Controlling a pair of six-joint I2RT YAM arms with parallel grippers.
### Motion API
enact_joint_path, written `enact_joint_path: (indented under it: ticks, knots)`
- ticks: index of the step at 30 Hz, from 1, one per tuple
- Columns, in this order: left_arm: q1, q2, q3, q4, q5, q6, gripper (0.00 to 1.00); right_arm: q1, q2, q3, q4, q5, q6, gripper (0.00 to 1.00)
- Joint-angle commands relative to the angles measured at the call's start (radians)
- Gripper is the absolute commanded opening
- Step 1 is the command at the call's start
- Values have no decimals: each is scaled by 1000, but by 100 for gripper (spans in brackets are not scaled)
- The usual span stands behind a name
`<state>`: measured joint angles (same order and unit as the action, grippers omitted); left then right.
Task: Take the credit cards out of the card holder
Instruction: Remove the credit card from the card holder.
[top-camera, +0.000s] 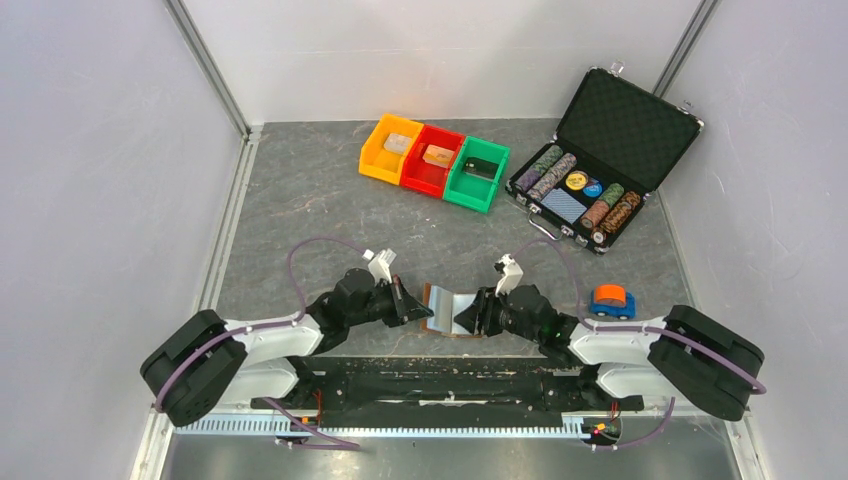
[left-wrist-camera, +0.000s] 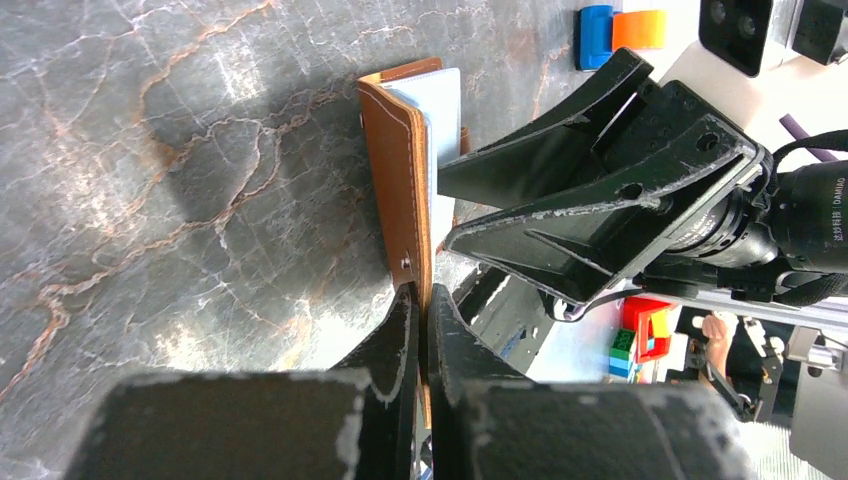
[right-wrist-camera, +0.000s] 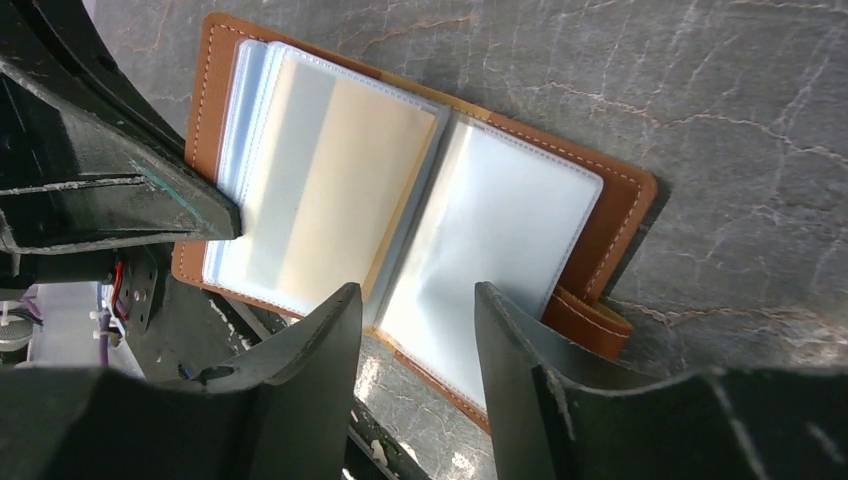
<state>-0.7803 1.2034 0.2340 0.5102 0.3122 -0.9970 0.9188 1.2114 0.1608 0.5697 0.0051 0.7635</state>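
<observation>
I am looking down at a grey marbled desk (top-camera: 300, 200) with both arms reaching in toward its near middle. The card holder (top-camera: 445, 309), brown leather, lies spread open between them, pale sleeves facing up.

The left arm's fingers (left-wrist-camera: 421, 325) are pressed together on the edge of the holder's leather cover. The left wrist view shows that cover edge-on, with white stitching and a small metal stud. The right arm's fingers (top-camera: 470, 314) are spread apart over the holder's near edge, one on each side of the central fold. I cannot tell whether they touch it.

The right wrist view best shows the inside of the holder. It has clear plastic sleeves, with a cream tint on the left half. The right half looks pale and glossy. A brown snap tab (right-wrist-camera: 590, 322) sticks out at the right end.

The only writing I can find is small white lettering on the right arm's black wrist housing (left-wrist-camera: 825, 197), seen from the left wrist. It is cut off at the frame edge and too small to read with confidence.

The overhead view alone shows the far side of the desk:
- an orange bin (top-camera: 390, 147), a red bin (top-camera: 432, 158) and a green bin (top-camera: 477, 172) in a row
- an open black chip case (top-camera: 625, 125) holding rows of poker chips
- a small blue and orange toy (top-camera: 611, 300) beside the right arm
</observation>
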Motion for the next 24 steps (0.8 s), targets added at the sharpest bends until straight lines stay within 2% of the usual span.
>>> enact_joint_path:
  ticks: [1, 9, 15, 19, 21, 24]
  knots:
    - [1, -46, -10, -20, -50, 32, 2, 10, 33, 41, 55, -56, 31, 51]
    - [1, -66, -8, -11, -39, 21, 6, 51, 62, 84, 74, -67, 34, 64]
    - [1, -76, -13, -2, -31, 18, 3, 79, 91, 110, 79, -64, 35, 75]
    - [1, -82, -18, 7, -33, 11, 13, 98, 118, 130, 86, -65, 37, 78]
    - [2, -84, -18, 9, -32, 11, 11, 104, 132, 137, 89, -63, 38, 78]
    - [1, -83, -19, 13, -31, 11, 2, 109, 147, 144, 90, -54, 37, 77]
